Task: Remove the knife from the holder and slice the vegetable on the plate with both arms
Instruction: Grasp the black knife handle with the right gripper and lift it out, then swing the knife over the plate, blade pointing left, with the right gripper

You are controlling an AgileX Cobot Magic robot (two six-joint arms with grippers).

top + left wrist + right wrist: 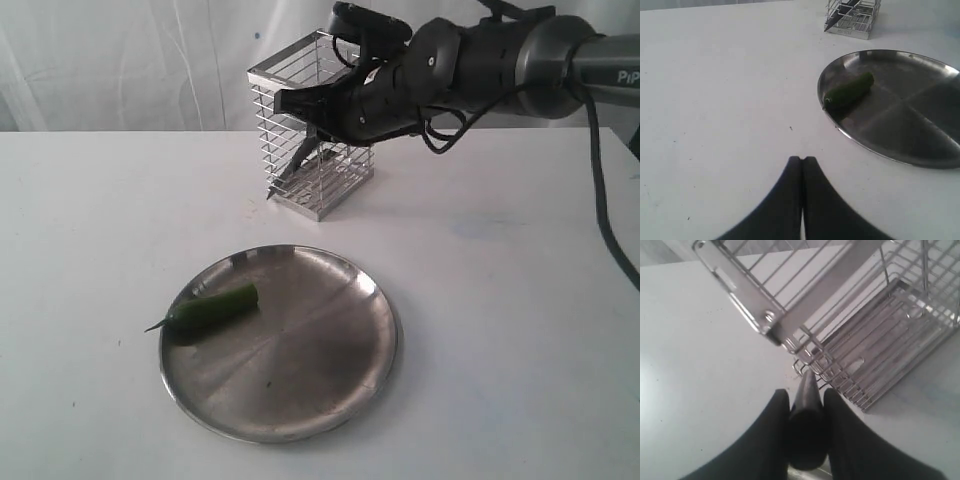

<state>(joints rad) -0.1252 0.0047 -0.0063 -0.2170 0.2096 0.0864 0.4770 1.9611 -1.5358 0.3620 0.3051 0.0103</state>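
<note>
The chrome wire holder (335, 188) stands at the back of the table. The black knife (292, 168) leans inside it, with its tip at the lower left wires. My right gripper (312, 108) reaches in at the holder's top. In the right wrist view this right gripper (806, 393) is shut on the knife handle (808, 432), both fingers pressed against it. The dark green vegetable (212, 308) lies on the left part of the steel plate (300, 365). My left gripper (802, 159) is shut and empty over bare table, short of the plate (900, 127) and vegetable (848, 92).
The white table (500, 300) stretches around the plate and holder. A pale curtain hangs behind the table's back edge. The right arm's black cable (605, 210) hangs down at the far right. The holder (852, 19) appears at the far edge of the left wrist view.
</note>
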